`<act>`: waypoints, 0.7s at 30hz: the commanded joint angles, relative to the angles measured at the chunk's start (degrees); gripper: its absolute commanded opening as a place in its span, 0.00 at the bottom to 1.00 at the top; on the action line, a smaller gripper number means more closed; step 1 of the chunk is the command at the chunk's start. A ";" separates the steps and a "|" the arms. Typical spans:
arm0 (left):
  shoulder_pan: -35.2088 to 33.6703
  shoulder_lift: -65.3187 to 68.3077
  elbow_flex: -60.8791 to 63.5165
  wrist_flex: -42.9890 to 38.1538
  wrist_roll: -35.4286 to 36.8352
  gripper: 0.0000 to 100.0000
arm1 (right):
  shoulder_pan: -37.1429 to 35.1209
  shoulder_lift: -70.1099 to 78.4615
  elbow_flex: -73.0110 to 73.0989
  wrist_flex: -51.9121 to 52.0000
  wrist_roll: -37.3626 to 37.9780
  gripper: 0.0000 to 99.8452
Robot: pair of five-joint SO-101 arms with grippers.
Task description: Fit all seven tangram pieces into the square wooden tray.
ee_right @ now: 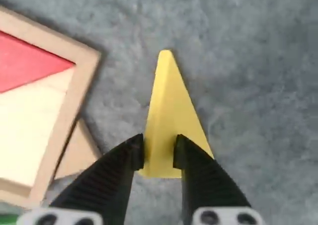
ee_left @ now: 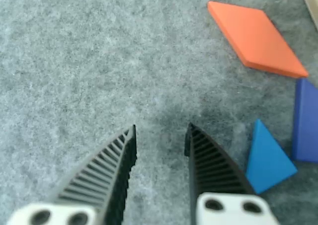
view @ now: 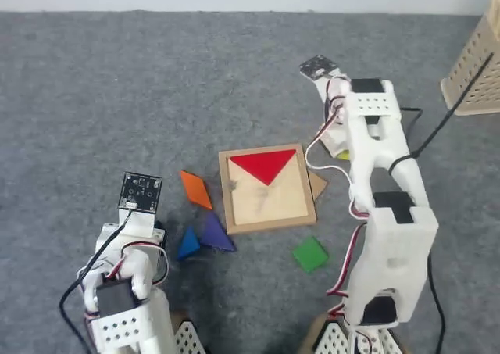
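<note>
Right arm stretched out along the right side of the tray (view: 269, 223). Right gripper (ee_right: 159, 153) closing on the base of the yellow triangle (ee_right: 169, 111), apex pointing away; lifted or resting on the mat (ee_right: 248, 61), unclear. Left gripper (ee_left: 161, 135) low over the mat, jaws apart, blue triangle (ee_left: 266, 158) just beside. Red triangle (view: 264, 165) lies along the tray's far edge; rest of the tray floor bare.

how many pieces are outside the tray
6: orange parallelogram, blue triangle, purple triangle left of the tray; green square before its right corner; tan triangle at its right edge; yellow triangle between the right end effector's jaws. Red triangle inside makes seven, none hidden.
</note>
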 commanded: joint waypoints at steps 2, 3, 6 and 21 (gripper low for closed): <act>-0.35 -1.14 -0.40 0.09 -0.53 0.15 | 2.86 4.79 -14.24 9.54 1.05 0.03; -0.35 -1.14 -0.40 0.09 -0.53 0.15 | 3.03 6.99 -17.41 11.47 1.05 0.03; -0.35 -1.14 -0.40 0.09 -0.53 0.15 | 3.12 14.11 -26.81 16.04 0.97 0.03; -0.26 -1.14 -0.40 0.09 -0.53 0.15 | 6.90 34.51 -55.30 21.49 4.04 0.10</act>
